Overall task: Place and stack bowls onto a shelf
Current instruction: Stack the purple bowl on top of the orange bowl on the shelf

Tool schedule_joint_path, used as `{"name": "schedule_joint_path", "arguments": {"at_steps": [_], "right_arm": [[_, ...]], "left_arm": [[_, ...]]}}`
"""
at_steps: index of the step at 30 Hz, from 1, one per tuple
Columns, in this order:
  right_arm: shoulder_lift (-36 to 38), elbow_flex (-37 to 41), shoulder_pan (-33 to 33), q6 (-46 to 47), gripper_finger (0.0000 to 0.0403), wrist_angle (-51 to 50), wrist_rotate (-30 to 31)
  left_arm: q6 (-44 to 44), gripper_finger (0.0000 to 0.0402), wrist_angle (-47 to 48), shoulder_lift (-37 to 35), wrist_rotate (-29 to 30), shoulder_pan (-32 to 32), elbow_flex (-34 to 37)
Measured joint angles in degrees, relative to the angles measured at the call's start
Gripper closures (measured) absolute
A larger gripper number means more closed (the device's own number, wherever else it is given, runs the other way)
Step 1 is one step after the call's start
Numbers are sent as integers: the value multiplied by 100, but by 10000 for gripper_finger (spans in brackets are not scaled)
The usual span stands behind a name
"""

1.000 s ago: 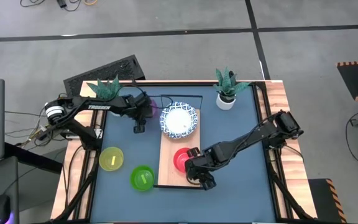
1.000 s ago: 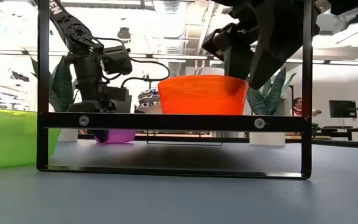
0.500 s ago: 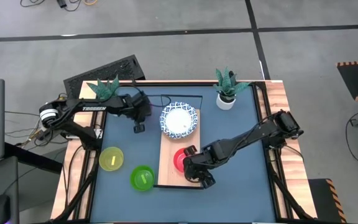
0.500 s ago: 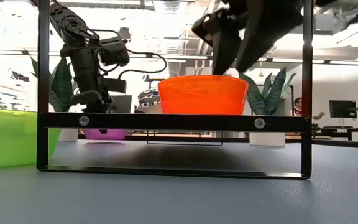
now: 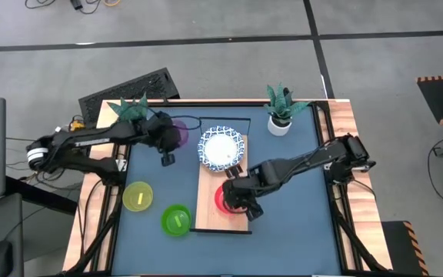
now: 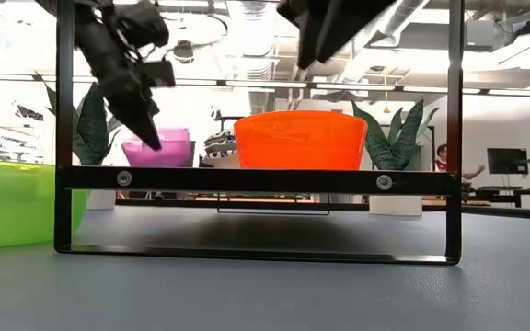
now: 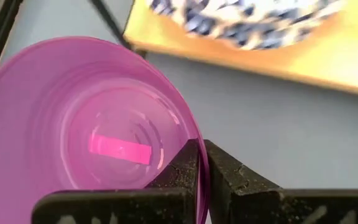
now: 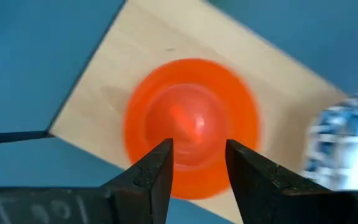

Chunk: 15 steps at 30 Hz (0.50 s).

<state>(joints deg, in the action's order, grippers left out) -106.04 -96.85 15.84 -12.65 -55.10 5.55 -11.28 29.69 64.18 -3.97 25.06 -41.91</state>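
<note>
While left claw (image 7: 201,163) pinches translucent purple bowl (image 7: 86,134), rim seemingly thin.

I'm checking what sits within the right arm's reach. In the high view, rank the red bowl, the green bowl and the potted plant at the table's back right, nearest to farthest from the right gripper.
1. Red bowl, on the shelf right beside the right gripper.
2. Green bowl, on the tabletop left of the shelf.
3. Potted plant, at the back right corner.
</note>
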Motion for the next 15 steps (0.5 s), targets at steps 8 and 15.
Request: {"name": "schedule_joint_path", "arguments": {"at_steps": [8,15], "right_arm": [[0,-1104,-545,-867,243,-331,219],[0,-1911,-1155,-1077,241,154,-707]], "left_arm": [[697,401,383,-1388,-2112,-274,0],[2260,401,-632,-2269,-3916,-617,0]]}}
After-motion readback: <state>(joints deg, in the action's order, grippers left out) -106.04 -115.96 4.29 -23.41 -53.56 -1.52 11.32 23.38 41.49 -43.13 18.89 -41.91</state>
